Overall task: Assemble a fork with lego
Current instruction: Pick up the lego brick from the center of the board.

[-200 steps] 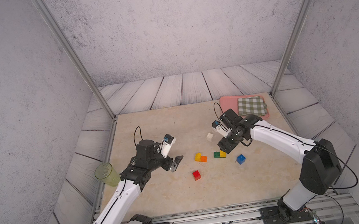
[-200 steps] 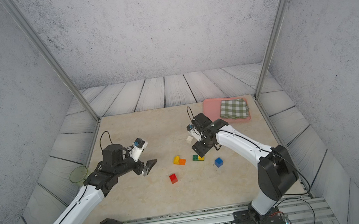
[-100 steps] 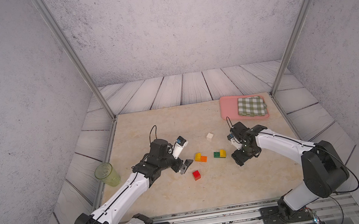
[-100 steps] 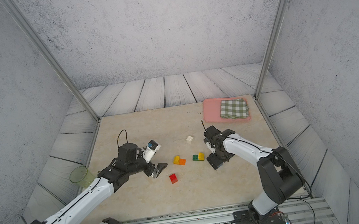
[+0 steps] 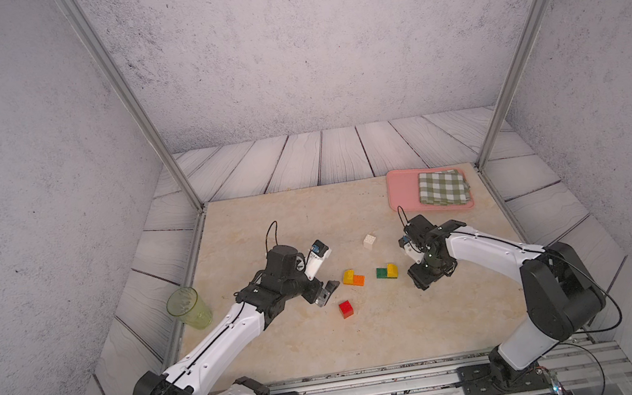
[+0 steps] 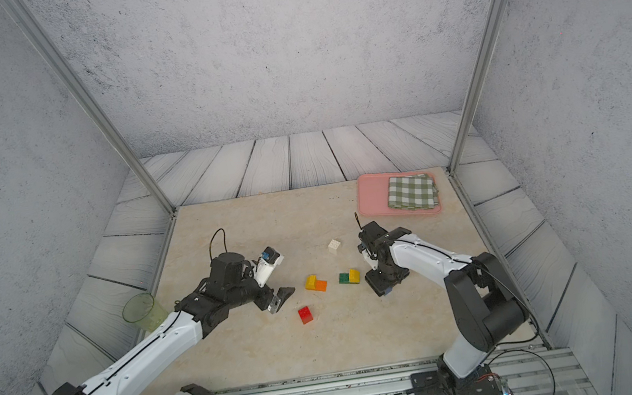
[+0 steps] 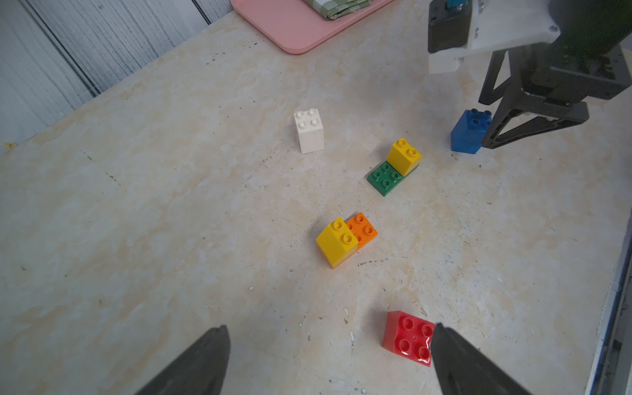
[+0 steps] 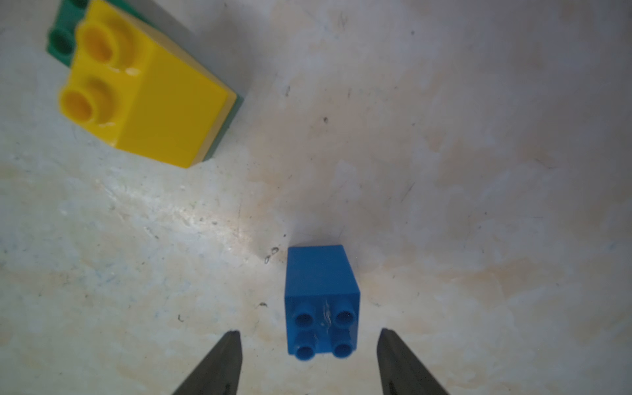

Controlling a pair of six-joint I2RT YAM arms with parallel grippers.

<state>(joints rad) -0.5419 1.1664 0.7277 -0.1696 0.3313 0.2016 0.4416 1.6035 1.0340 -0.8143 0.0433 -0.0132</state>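
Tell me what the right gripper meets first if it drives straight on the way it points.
Most likely the blue brick, which stands between the right gripper's open jaws, though depth is hard to judge.

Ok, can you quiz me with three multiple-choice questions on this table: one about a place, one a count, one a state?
1. Where does the folded green-checked cloth lie? A on the pink plastic tray; B in a cup; C on an arm.
2. How many yellow sloped plastic bricks are there? A one; B two; C four.
3. The right gripper at the small blue studded brick is: A shut on it; B open, a jaw either side; C open, far from it.
Answers: A, it lies within the tray's rim; B, one tops the orange flat brick, one the green flat brick; B, gaps show between jaws and brick.
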